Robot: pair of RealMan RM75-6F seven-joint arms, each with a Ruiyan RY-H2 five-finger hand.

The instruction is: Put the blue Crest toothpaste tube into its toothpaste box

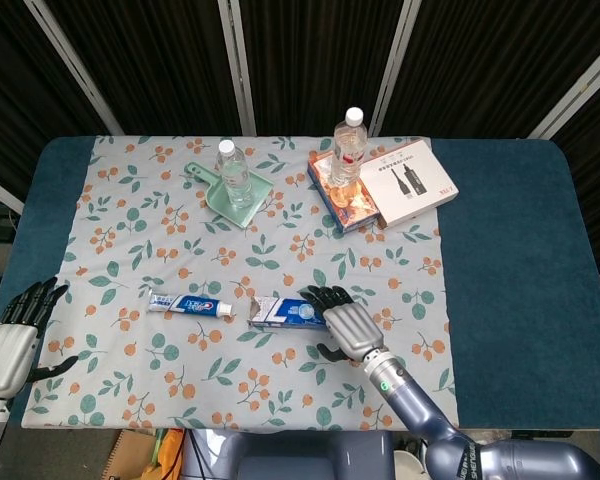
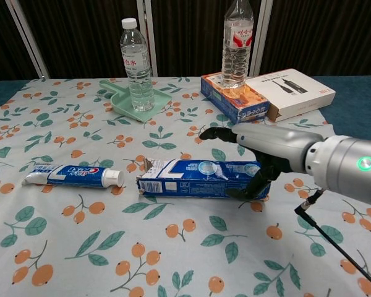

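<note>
Fingers (image 2: pixel 217 132) spread over the closed end of the toothpaste box (image 2: pixel 204 178), thumb low at its near edge, no firm grip yet!

Right hand (image 2: pixel 260 151) poised to clamp; left hand (image 1: pixel 8 345) open, idle, far off. Toothpaste tube (image 2: pixel 74 176) flat on the cloth, cap just short of the box's open flap — insertion not begun. Two water bottles (image 2: pixel 138 65), green dustpan (image 2: pixel 127 98), two boxes (image 2: pixel 260 96) at the back, well clear.
</note>
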